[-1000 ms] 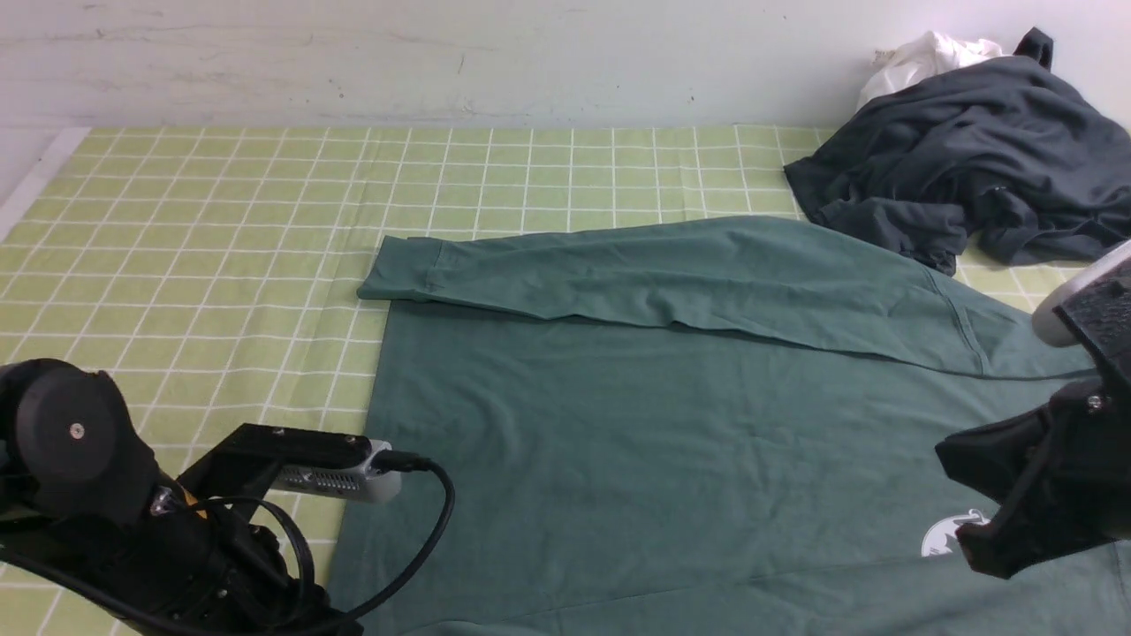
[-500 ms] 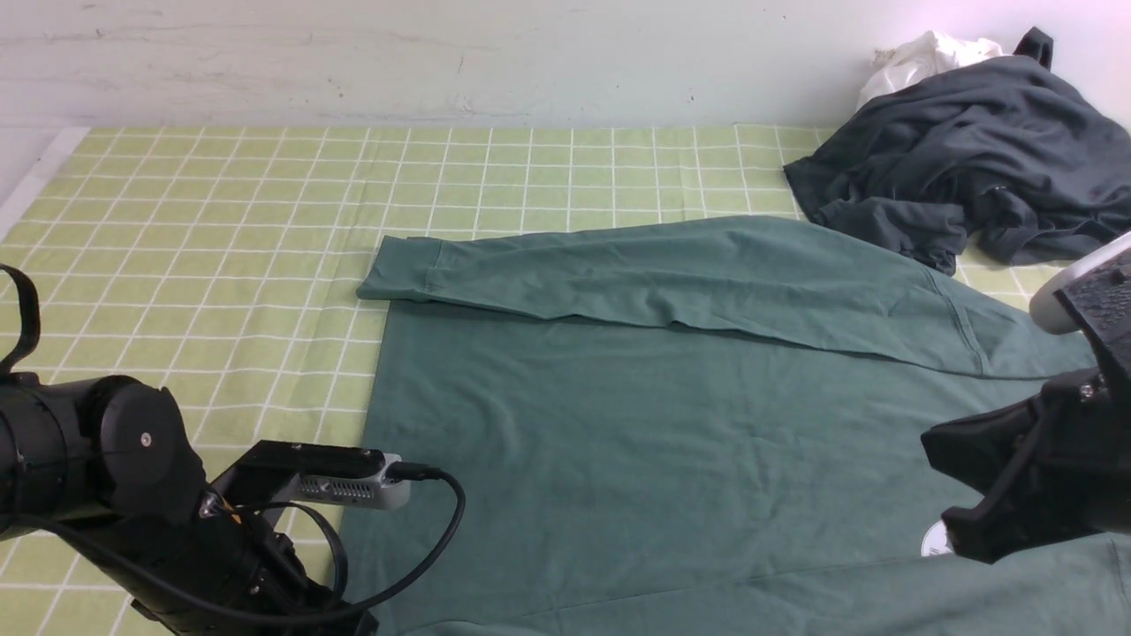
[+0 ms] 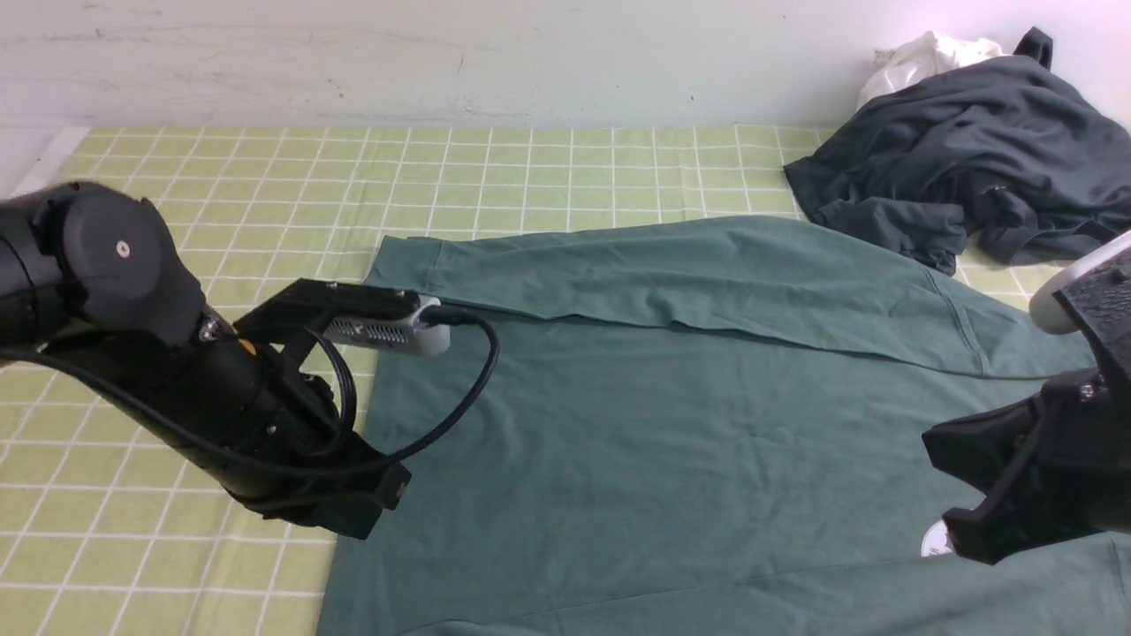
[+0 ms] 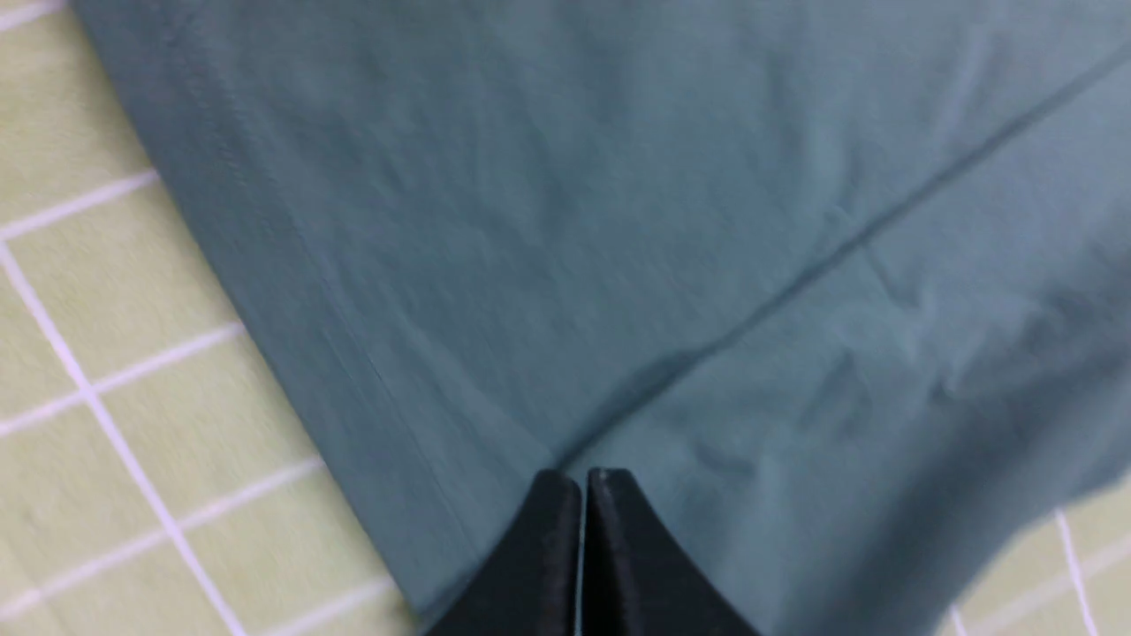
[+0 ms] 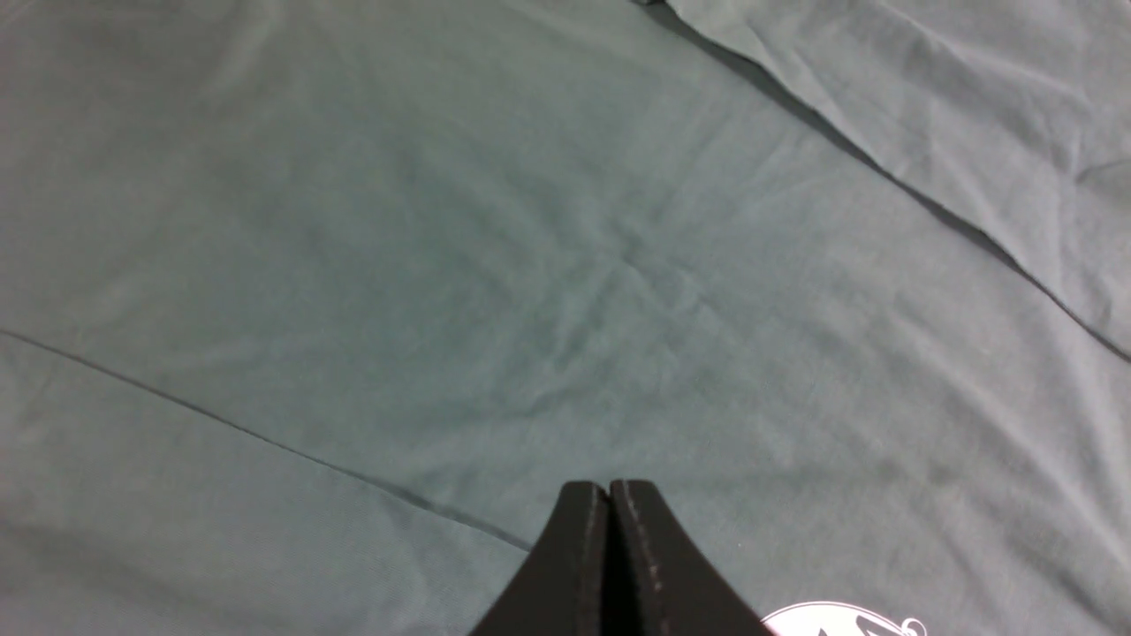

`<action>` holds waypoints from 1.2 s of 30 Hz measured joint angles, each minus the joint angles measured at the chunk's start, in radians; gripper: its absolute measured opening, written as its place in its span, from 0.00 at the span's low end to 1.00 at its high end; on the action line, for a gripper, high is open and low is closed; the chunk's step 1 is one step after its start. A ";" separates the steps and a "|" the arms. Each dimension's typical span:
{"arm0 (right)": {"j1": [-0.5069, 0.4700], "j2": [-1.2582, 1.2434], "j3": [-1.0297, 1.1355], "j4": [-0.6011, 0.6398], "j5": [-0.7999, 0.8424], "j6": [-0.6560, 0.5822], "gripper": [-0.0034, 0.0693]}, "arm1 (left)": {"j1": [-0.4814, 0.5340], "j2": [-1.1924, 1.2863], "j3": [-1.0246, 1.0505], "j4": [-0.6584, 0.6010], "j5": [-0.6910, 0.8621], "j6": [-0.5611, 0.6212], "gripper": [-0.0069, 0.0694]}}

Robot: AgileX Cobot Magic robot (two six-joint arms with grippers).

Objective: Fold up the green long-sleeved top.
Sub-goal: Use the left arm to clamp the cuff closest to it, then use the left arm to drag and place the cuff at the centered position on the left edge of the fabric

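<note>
The left arm [image 3: 177, 389] is matt black, with a round joint cap [image 3: 106, 256] bearing one small silver screw [image 3: 123, 250], a silver-grey camera box [image 3: 389, 330] and a looping black cable [image 3: 468, 389]. The right arm [image 3: 1025, 477] is black and angular, with a pale grey part [image 3: 1056, 305]. The left gripper [image 4: 580, 481] and right gripper [image 5: 610, 488] have tapered black fingers [image 5: 579, 565].

The worktop's green checked cloth [image 3: 221, 177] carries the green long-sleeved top [image 3: 663, 442], a dark grey garment [image 3: 972, 168] and a white cloth [image 3: 919, 57].
</note>
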 joint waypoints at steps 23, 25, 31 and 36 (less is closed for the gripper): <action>0.000 0.000 0.000 0.003 0.000 0.000 0.03 | 0.000 0.161 0.204 0.069 -0.097 -0.054 0.43; 0.000 0.000 0.000 0.003 0.000 0.000 0.03 | 0.000 0.162 0.204 0.068 -0.090 -0.056 0.28; 0.000 0.000 0.000 0.003 0.000 0.000 0.03 | 0.000 0.123 0.146 0.065 -0.008 -0.049 0.11; 0.000 0.000 0.000 0.001 0.000 0.000 0.03 | 0.000 0.070 0.019 0.065 0.026 -0.023 0.11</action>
